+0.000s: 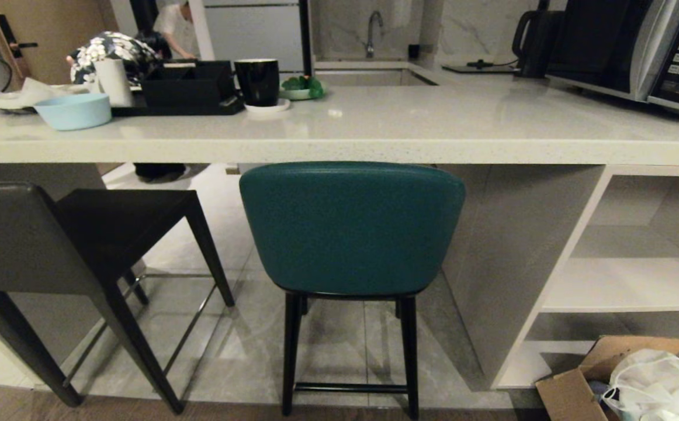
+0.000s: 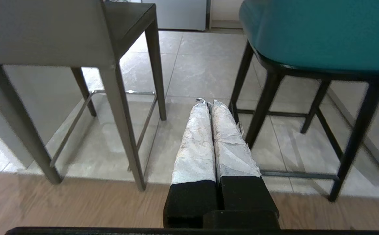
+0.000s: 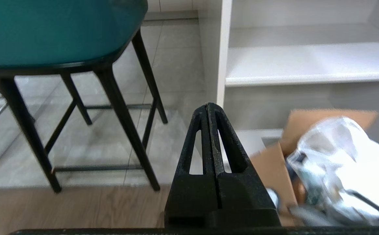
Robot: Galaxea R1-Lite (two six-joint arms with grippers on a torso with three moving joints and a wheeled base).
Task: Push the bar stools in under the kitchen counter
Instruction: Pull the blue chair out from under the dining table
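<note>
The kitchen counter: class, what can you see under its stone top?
Under the kitchen counter: tiled floor, the dark stool's seat and white shelves. The teal stool's backrest hides its own seat and whatever lies behind it.

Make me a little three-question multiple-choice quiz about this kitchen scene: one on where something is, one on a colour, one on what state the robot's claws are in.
1. Where does the black mug stand?
A. on the kitchen counter
B. on the floor
C. on a white shelf

2. What colour is the stool with the rounded backrest?
A. red
B. teal
C. yellow

3. How are the left gripper and right gripper?
A. both wide open
B. each holding a stool leg
C. both shut, holding nothing

Answers: 1 A, it sits on a saucer on the stone top. 2 B, the backrest is teal. 3 C, each pair of fingers is pressed together in free air.
</note>
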